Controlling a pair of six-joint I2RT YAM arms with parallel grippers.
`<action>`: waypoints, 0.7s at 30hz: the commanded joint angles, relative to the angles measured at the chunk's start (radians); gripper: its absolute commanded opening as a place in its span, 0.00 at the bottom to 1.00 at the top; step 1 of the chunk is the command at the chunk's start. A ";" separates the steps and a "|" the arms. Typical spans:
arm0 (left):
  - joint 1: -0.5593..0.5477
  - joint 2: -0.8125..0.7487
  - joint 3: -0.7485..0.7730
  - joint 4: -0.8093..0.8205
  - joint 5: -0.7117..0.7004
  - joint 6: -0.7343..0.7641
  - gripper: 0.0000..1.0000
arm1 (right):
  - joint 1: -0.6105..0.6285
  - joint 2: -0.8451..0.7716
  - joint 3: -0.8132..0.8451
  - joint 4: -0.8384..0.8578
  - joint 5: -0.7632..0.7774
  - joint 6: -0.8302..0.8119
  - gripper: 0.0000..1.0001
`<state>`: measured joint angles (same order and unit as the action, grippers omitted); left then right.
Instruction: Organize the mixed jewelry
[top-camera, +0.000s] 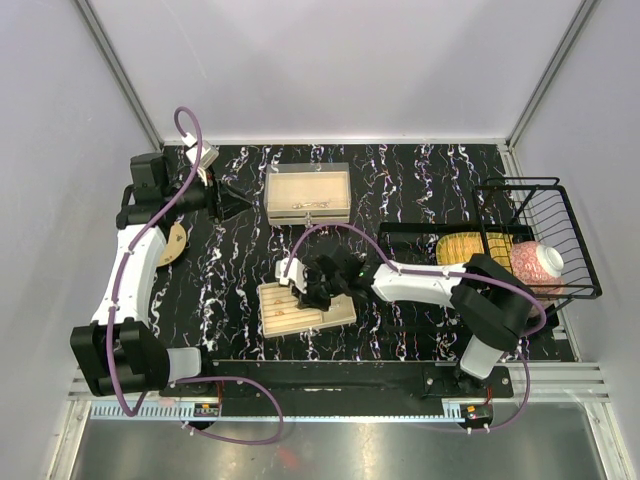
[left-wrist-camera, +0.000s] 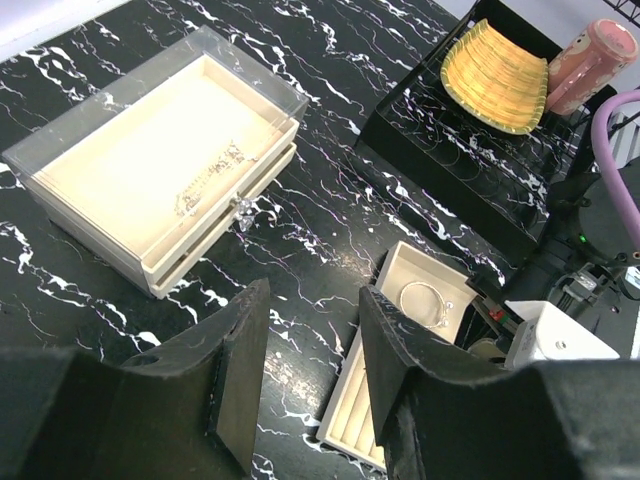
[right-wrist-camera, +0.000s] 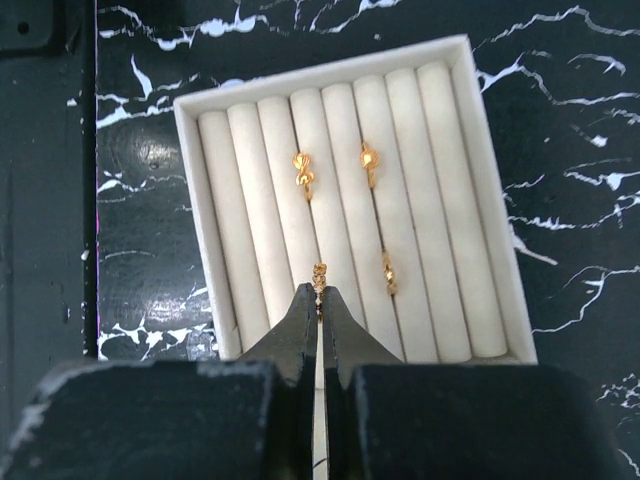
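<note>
My right gripper (right-wrist-camera: 319, 292) is shut on a tiny gold ring (right-wrist-camera: 320, 271), held at a slot of the beige ring-roll tray (right-wrist-camera: 192, 220). Three more gold rings (right-wrist-camera: 305, 172) sit in its slots. In the top view this gripper (top-camera: 318, 283) is over the tray (top-camera: 290, 320) at table centre. My left gripper (left-wrist-camera: 312, 300) is open and empty above the bare table. It is near a clear-walled box (left-wrist-camera: 60, 150) holding thin chain-like jewelry (left-wrist-camera: 210, 185), which also shows in the top view (top-camera: 312, 204). A silver bangle (left-wrist-camera: 430, 300) lies in a tray compartment.
A black wire basket (top-camera: 560, 215) at the right holds a pink cup, and a yellow ridged dish (top-camera: 465, 247) sits in a black open tray beside it. A round tan disc (top-camera: 175, 243) lies by the left arm. The clear box (top-camera: 308, 172) stands at the back centre.
</note>
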<state>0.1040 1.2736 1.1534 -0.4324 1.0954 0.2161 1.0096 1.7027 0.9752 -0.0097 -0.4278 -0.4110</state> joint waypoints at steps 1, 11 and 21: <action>0.006 -0.003 -0.009 0.011 0.024 0.020 0.43 | 0.012 0.008 -0.016 0.048 0.001 -0.017 0.00; 0.006 0.007 -0.006 0.003 0.023 0.025 0.43 | 0.012 0.043 -0.013 0.071 0.001 -0.025 0.00; 0.006 0.015 -0.004 -0.003 0.026 0.031 0.43 | 0.012 0.060 -0.007 0.068 -0.002 -0.040 0.00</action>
<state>0.1040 1.2804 1.1492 -0.4553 1.0954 0.2310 1.0122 1.7531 0.9592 0.0208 -0.4278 -0.4309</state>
